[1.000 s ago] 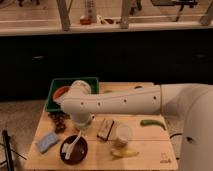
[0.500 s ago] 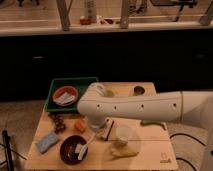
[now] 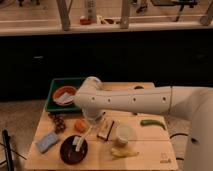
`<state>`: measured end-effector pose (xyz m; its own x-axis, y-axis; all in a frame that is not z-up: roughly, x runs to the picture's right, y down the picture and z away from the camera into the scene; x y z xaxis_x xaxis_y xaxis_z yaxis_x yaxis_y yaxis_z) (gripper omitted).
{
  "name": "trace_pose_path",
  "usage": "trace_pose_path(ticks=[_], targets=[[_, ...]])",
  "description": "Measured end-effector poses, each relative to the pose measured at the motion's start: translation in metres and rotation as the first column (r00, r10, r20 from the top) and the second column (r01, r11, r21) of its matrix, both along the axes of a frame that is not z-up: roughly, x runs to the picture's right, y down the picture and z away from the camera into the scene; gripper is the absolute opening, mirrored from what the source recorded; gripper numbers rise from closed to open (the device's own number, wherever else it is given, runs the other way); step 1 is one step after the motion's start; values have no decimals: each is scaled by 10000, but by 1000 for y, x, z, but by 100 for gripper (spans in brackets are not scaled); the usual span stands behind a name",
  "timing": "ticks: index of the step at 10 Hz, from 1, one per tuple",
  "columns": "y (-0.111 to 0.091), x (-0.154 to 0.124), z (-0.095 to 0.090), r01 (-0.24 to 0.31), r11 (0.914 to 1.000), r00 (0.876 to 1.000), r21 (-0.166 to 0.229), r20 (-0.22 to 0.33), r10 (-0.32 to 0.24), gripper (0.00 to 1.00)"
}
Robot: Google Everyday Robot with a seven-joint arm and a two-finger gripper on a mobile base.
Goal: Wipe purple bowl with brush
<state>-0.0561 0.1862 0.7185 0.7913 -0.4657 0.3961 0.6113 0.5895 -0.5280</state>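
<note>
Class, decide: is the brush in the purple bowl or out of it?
In: the brush rests with its pale head inside the purple bowl, its handle slanting up to the hand above the rim.

Bulky white arm (image 3: 135,100), smooth tubular shell, rounded joint housing at its 9 o'clock end, few small dark spots; pale gripper (image 3: 89,125) at 6 o'clock beneath that housing

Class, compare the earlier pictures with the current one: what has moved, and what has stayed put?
The arm swung toward the picture's right, uncovering the orange-red bowl in the green tray. The end effector, tucked under the arm beyond the purple bowl, went with it, and the brush shifted slightly inside that bowl. No grasp or release is visible. The purple bowl, blue sponge and dark block stayed put.
</note>
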Motion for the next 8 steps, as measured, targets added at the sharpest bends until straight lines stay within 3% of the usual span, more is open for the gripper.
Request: trace_pose_path(ticks=[4, 6, 8], targets=[[6, -38, -9, 392, 9992, 9946, 17, 960, -391, 0], [21, -40, -22, 584, 9983, 9909, -67, 1221, -571, 0], [35, -27, -34, 579, 9981, 9927, -198, 1075, -555, 0]])
